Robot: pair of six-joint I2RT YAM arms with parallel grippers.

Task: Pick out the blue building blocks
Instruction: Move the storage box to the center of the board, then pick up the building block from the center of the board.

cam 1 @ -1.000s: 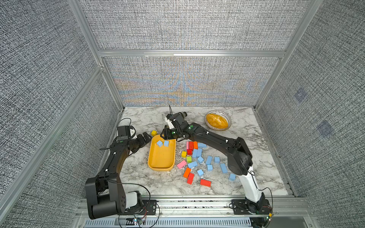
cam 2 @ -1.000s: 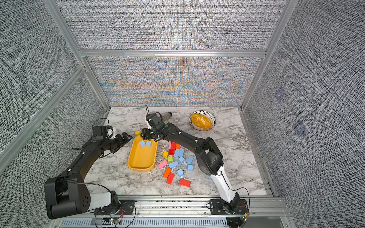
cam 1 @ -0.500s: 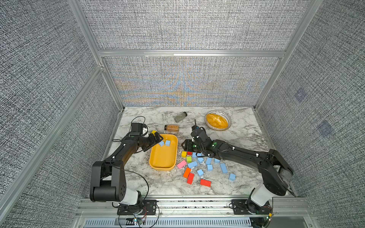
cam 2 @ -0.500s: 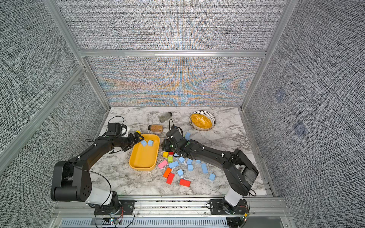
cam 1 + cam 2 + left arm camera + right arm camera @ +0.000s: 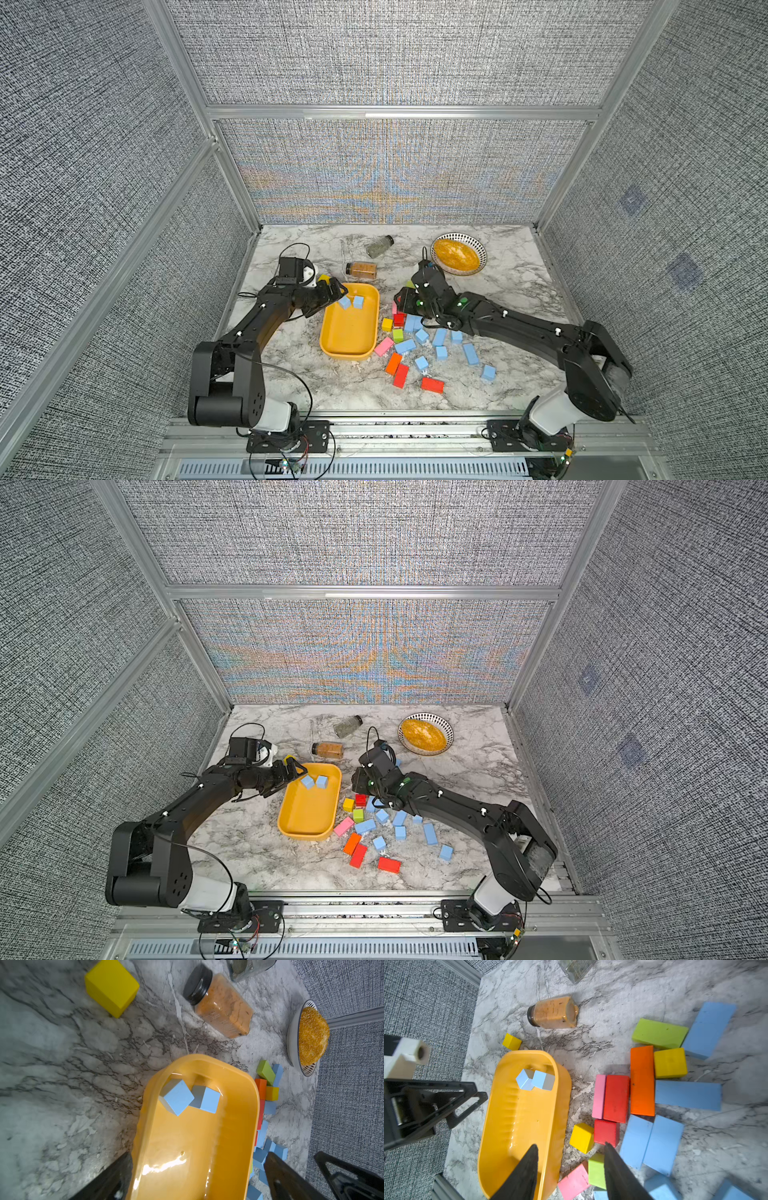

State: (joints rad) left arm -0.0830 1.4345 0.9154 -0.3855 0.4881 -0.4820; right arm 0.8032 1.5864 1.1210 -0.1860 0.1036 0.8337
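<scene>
Two blue building blocks (image 5: 344, 302) (image 5: 358, 302) lie as cubes at the far end of the yellow tray (image 5: 349, 354). Several more blue blocks (image 5: 441, 337) are scattered on the marble right of the tray, mixed with other colours. My left gripper (image 5: 336, 291) (image 5: 197, 1159) is open and empty, its fingers straddling the tray's far left end, just short of the two cubes (image 5: 176, 1097). My right gripper (image 5: 405, 300) (image 5: 570, 1147) hovers open and empty over the tray's right rim (image 5: 562, 1105) and a yellow cube (image 5: 581, 1137), beside long blue bricks (image 5: 688, 1095).
An orange spice jar (image 5: 361, 270) and a glass herb jar (image 5: 379, 246) lie behind the tray. A patterned bowl of orange food (image 5: 457, 253) sits back right. Red (image 5: 432, 385), orange (image 5: 393, 363), pink (image 5: 383, 346) and green (image 5: 398, 335) blocks lie among the blue ones.
My right arm has pulled back from beyond the tray's far end to the block pile on its right. The left gripper has moved right, up to the tray's far end.
</scene>
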